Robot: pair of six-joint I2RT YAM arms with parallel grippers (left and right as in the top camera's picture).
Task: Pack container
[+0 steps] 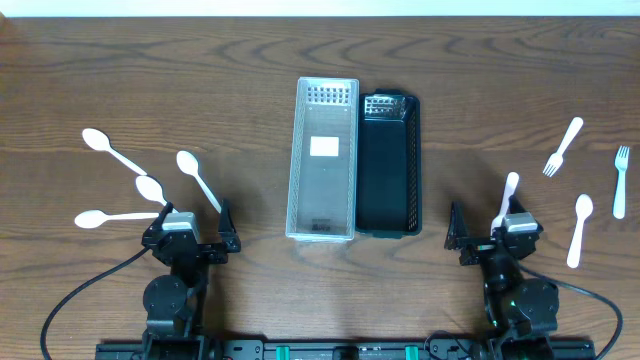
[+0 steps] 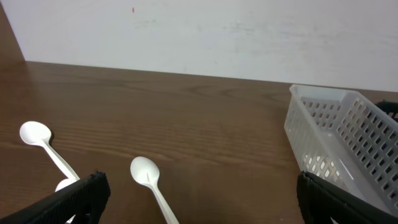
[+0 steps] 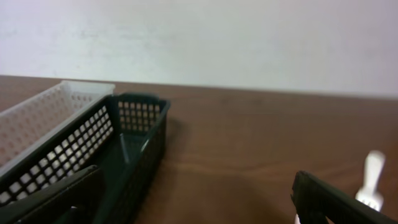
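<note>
A white mesh basket (image 1: 297, 160) and a black mesh basket (image 1: 417, 165) stand side by side mid-table, both empty of cutlery. Several white plastic spoons lie at the left, among them one (image 1: 198, 178) just ahead of my left gripper (image 1: 190, 240), which is open and empty; that spoon also shows in the left wrist view (image 2: 149, 177). My right gripper (image 1: 490, 242) is open and empty, with a white fork (image 1: 507, 198) right beside it. Two forks (image 1: 563, 147) (image 1: 621, 180) and a spoon (image 1: 580, 228) lie further right.
In the left wrist view the gripper (image 2: 199, 208) faces bare wood, with the white basket (image 2: 348, 134) at the right and another spoon (image 2: 43, 143) at the left. In the right wrist view the gripper (image 3: 193, 202) has the black basket (image 3: 134, 143) at its left and the fork (image 3: 372, 180) at its right.
</note>
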